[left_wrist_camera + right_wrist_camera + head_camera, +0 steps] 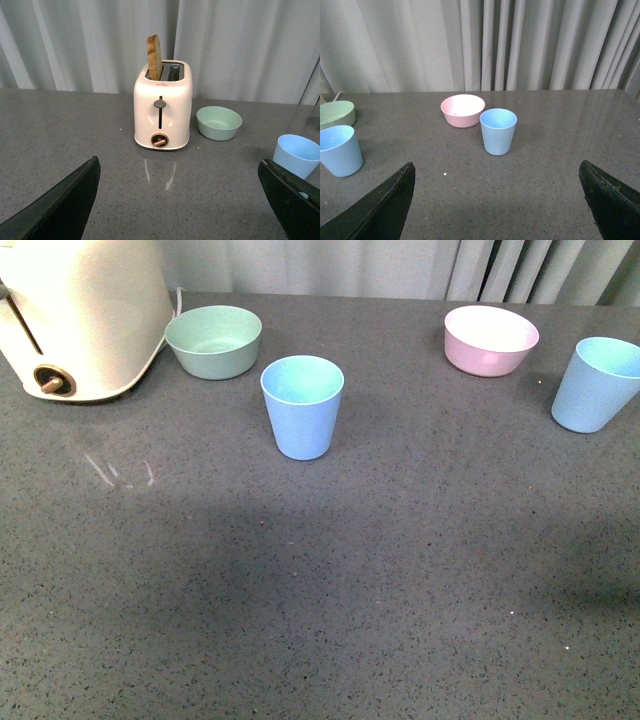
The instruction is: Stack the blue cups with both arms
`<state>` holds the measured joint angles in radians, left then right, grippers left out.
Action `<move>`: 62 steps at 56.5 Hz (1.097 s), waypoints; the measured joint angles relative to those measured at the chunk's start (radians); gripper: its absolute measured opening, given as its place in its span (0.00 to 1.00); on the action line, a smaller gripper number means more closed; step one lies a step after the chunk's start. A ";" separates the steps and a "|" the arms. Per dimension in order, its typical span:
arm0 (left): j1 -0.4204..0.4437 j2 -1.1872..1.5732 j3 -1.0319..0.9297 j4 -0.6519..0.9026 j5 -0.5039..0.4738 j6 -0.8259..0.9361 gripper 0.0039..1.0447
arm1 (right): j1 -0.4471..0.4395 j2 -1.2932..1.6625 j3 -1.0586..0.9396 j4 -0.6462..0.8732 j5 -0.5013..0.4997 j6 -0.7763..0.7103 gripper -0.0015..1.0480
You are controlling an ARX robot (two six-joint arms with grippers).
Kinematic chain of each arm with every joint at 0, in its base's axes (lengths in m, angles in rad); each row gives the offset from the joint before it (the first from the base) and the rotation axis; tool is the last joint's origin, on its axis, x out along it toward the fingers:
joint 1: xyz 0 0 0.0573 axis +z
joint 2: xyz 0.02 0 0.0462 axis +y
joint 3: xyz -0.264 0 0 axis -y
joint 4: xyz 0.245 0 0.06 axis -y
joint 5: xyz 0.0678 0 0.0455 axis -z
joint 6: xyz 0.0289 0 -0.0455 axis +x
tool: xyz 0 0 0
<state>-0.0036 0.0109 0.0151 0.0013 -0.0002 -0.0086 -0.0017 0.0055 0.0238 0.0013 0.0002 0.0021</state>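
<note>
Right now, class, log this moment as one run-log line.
left blue cup, right blue cup: upright, unstacked; left gripper: jaws open; right gripper: jaws open

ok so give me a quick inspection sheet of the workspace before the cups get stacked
surface: grey speckled table, pale streaks in front of the toaster
job's things: left blue cup and right blue cup, upright, apart, empty
clutter: green bowl, pink bowl, toast sticking up from the toaster
grippers: left gripper and right gripper both open, holding nothing
cables: thin white cord behind the green bowl
surroundings: pale curtain behind the table
</note>
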 joint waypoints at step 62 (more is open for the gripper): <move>-0.293 1.176 0.633 -0.165 0.045 -0.224 0.92 | 0.000 -0.001 0.000 0.000 0.000 0.000 0.91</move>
<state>-0.2962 1.1870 0.6483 -0.1638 0.0444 -0.2325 -0.0017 0.0048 0.0238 0.0013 0.0002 0.0021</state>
